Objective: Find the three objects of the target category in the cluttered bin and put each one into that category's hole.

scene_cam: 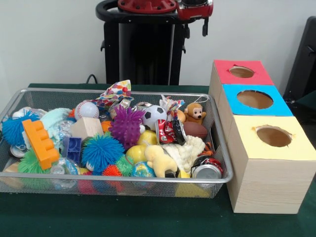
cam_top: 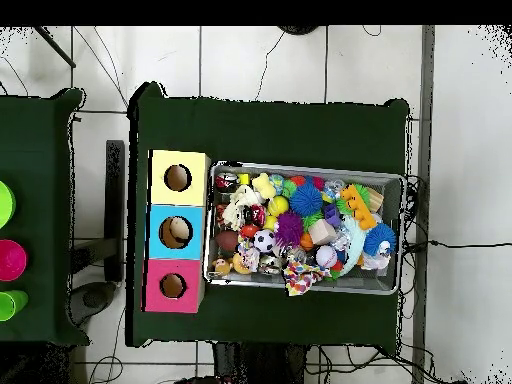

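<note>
The wire bin [scene_cam: 217,148] sits on the green counter [scene_cam: 123,217], heaped with toys. None of them is marked out as the wanted kind, so I cannot tell which three belong to the target category. In the heap I see a purple spiky ball [scene_cam: 127,126] near the middle, a blue spiky ball [scene_cam: 101,152] in front of it, and another blue one [scene_cam: 14,129] at the bin's end farthest from the boxes. An orange toy brick [scene_cam: 40,143] lies tilted beside that one. A soccer ball [scene_cam: 154,115], a baseball [scene_cam: 87,110] and a small brown football [scene_cam: 195,130] lie along the bin's far wall. A plush monkey [scene_cam: 194,113] sits upright in the bin's far corner nearest the boxes, a yellow plush animal [scene_cam: 160,160] lies near the front wall, and a crushed can [scene_cam: 207,170] rests in the front corner beside the boxes.

Just beside the bin's short end stand three wooden boxes in a row, each with a round hole in its lid — a yellow-topped box [scene_cam: 296,140] nearest the counter's front edge, a blue-topped box [scene_cam: 232,101] in the middle and a red-topped box [scene_cam: 224,69] farthest back.

My claw [scene_cam: 204,25] hangs high behind the bin, well apart from everything — its fingers show, and they are spread open.
</note>
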Tool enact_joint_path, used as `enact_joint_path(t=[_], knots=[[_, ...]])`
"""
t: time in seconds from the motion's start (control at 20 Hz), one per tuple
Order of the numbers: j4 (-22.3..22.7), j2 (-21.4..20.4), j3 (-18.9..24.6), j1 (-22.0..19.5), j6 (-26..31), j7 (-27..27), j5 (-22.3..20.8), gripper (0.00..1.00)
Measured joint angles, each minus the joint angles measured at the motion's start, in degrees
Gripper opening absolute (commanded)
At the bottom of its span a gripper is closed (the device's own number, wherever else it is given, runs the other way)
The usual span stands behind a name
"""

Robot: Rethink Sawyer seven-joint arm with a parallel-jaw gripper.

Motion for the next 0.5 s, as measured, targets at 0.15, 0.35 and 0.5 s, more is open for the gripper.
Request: enact_joint_path(t=[0.15,0.35,0.5], knots=[[0.44,0.09,-1.69,1.73,0.01,0.0,-0.02,1.0],[1.18,1.01,-3.62,3.55,0.0,0.0,-0.09,1.0],[1.62,3.33,-5.31,4.68,0.0,0.0,-0.55,1.0]])
